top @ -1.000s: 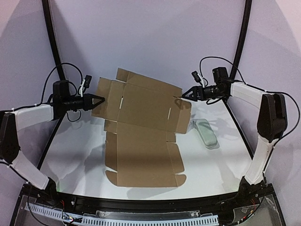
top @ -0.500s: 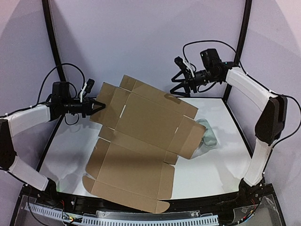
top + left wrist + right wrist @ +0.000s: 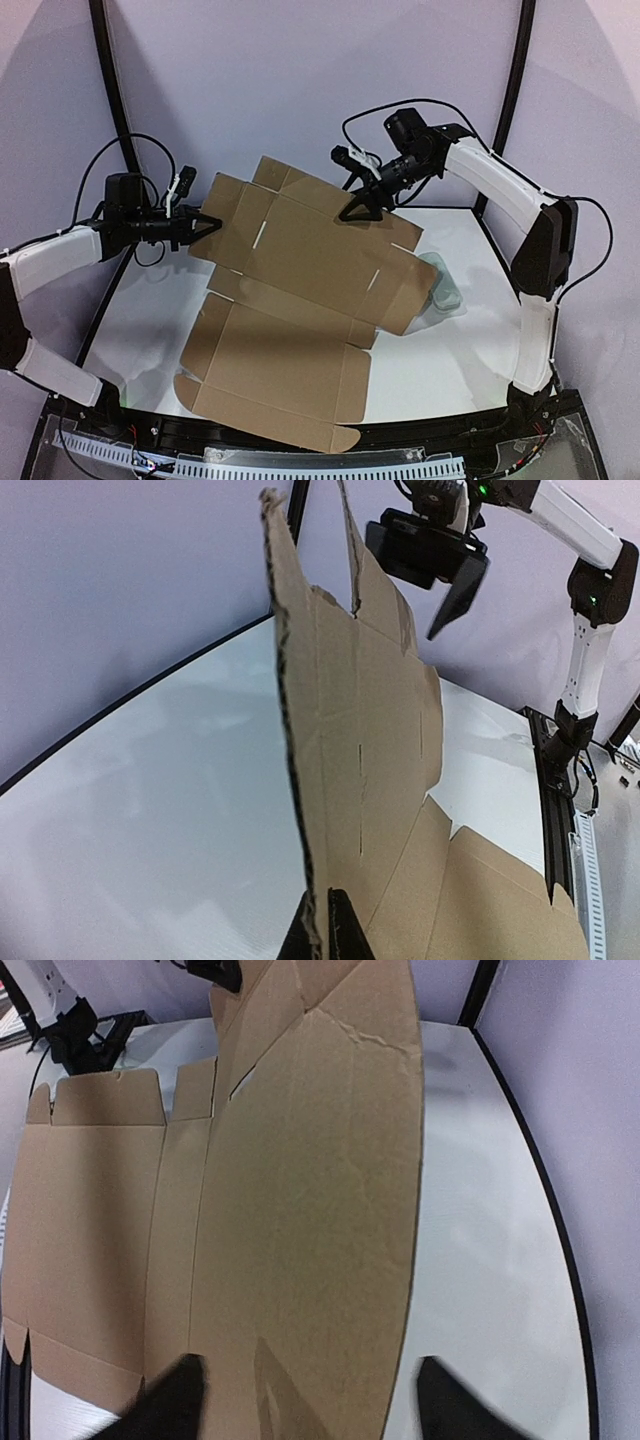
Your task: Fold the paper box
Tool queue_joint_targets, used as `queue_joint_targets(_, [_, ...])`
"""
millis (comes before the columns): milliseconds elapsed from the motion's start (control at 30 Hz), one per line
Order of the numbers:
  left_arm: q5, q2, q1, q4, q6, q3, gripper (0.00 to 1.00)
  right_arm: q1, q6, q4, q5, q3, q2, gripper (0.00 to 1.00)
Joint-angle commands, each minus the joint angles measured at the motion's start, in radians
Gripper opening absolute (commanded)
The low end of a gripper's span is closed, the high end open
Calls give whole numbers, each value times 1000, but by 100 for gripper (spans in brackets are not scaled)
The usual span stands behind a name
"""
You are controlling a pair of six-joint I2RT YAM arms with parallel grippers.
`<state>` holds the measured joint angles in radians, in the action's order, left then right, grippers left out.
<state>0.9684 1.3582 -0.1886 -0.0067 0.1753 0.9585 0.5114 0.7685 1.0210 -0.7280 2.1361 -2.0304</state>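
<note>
The paper box (image 3: pixel 300 290) is a flat brown die-cut cardboard sheet, tilted, its far half raised and its near half resting on the table. My left gripper (image 3: pixel 212 226) is shut on the sheet's left edge; in the left wrist view the edge (image 3: pixel 300 780) runs up from between my fingertips. My right gripper (image 3: pixel 362 207) is open and empty, hovering above the sheet's far edge. In the right wrist view the cardboard (image 3: pixel 300 1210) fills the space below my spread fingers (image 3: pixel 170 1400).
A small pale grey-green case (image 3: pixel 447 292) lies on the white table (image 3: pixel 470 350) right of the sheet, partly hidden by it. Purple walls and black poles surround the table.
My right gripper let go of the sheet's right edge, rose, and moved left over the far edge. The sheet swung down toward the near left. My left gripper kept its hold.
</note>
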Motion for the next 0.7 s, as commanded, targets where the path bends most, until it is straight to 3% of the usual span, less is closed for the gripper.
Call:
queue_joint_targets(0, [11,-49,-7,16,-4,-24,1,10,-4,-4,35,-11,16,51])
queue_joint_targets(67, [6,-53,-8,18,-4,-28,1,20,9,-9,58,-27,25,39])
queue_joint_targets(100, [5,-57,-7,23,-6,-35,1,34,25,-10,84,-36,32,25])
queue_joint_targets(133, [1,-57,-7,24,-8,-35,1,42,33,-10,103,-40,36,22])
queue_joint_targets(167, [-1,-60,-7,32,-14,-38,1,62,43,-11,134,-44,42,13])
queue_joint_targets(233, [-23,-62,-7,56,-28,-45,1,87,46,-36,216,-52,53,2])
queue_joint_targets(433, [-304,-37,-6,181,-192,-71,3,146,8,-363,491,-213,145,0])
queue_joint_targets(533, [-427,-10,-6,251,-282,-82,15,177,34,-549,618,-313,192,0])
queue_joint_targets(667, [-589,42,-5,289,-365,-73,56,239,107,-785,871,-416,199,0])
